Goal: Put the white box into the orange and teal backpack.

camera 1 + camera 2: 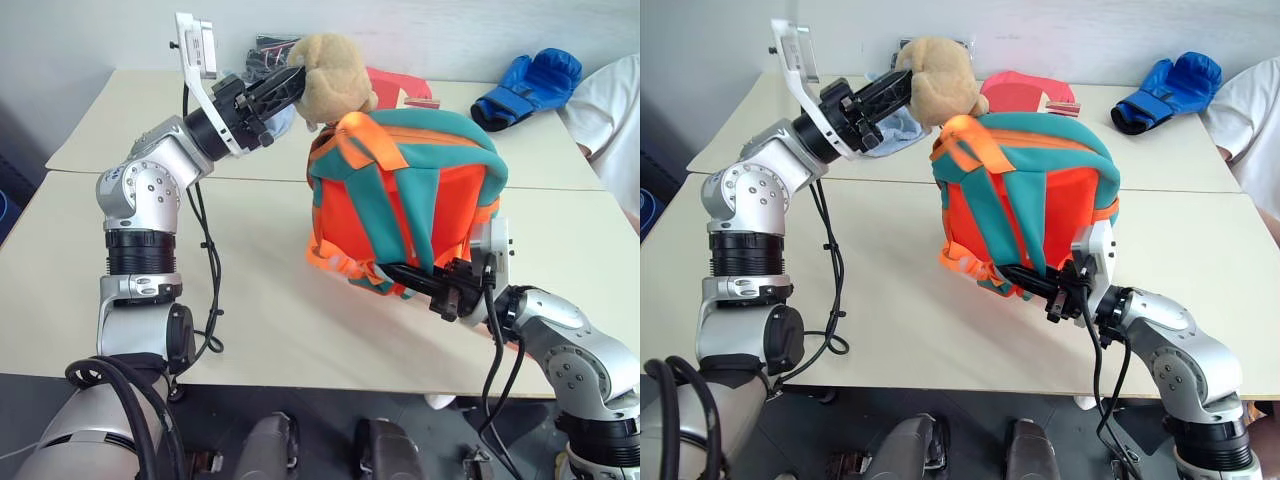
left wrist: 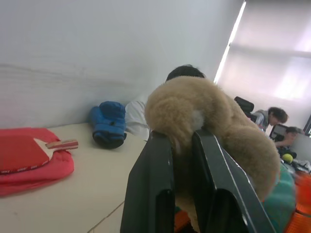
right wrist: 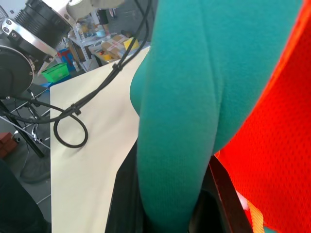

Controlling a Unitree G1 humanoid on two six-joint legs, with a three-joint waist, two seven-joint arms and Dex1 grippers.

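Orange and teal, the backpack (image 1: 405, 205) stood upright on the table (image 1: 250, 300), the left gripper (image 1: 290, 85) clamped on the plush toy (image 1: 330, 80) at its zipper and the right gripper (image 1: 400, 275) pinching a teal shoulder strap of the bag. The white box could not be seen, perhaps already inside. Zipping likely called for a steady pull on the toy along the zipper line while the right gripper held the bag braced. A boxing glove (image 1: 528, 85) lay well apart.

One backpack (image 1: 410, 195), one plush toy (image 1: 330, 80)
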